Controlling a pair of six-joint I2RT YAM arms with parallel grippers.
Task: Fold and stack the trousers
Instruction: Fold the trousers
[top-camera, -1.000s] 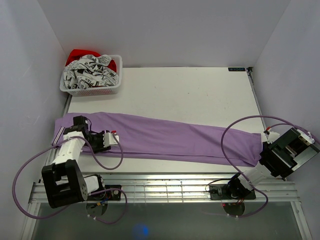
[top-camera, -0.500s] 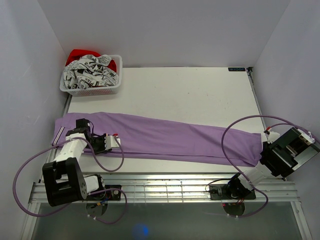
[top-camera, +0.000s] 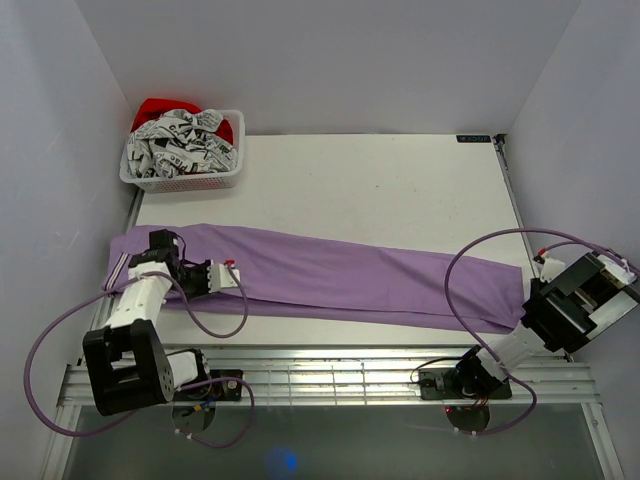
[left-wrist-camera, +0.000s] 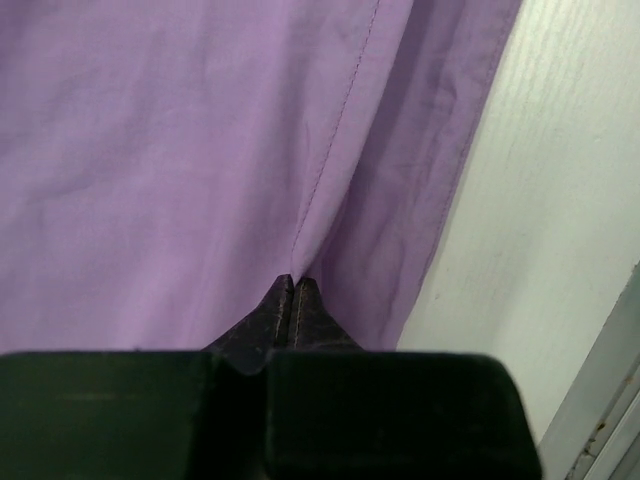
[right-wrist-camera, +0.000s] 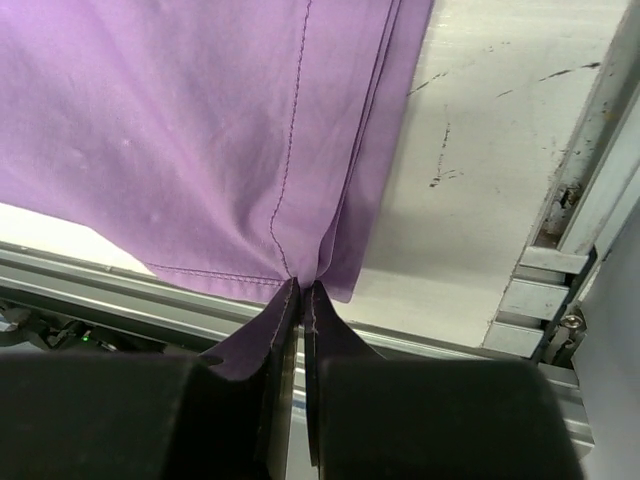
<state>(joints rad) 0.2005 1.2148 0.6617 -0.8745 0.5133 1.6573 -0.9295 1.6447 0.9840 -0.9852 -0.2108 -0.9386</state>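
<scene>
Across the counter (top-camera: 400, 180) the trousers (top-camera: 350, 275) are stretched, pinched near the waist by the left tool (left-wrist-camera: 293, 287) and at the hem by the right tool (right-wrist-camera: 298, 290).

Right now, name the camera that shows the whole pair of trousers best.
Top external: the trousers lie full length across the table. The wrist views show only patches pinched by the left hand and right hand.

The right gripper (right-wrist-camera: 297, 292) has its jaws closed together on a pinched fold of the trousers (right-wrist-camera: 170, 130), where a stitched seam meets the hem. The lilac cloth fills the upper left of the view. White tabletop (right-wrist-camera: 480, 200) with dark scuff marks lies to the right. An aluminium frame rail (right-wrist-camera: 100, 285) runs below the hem.
</scene>
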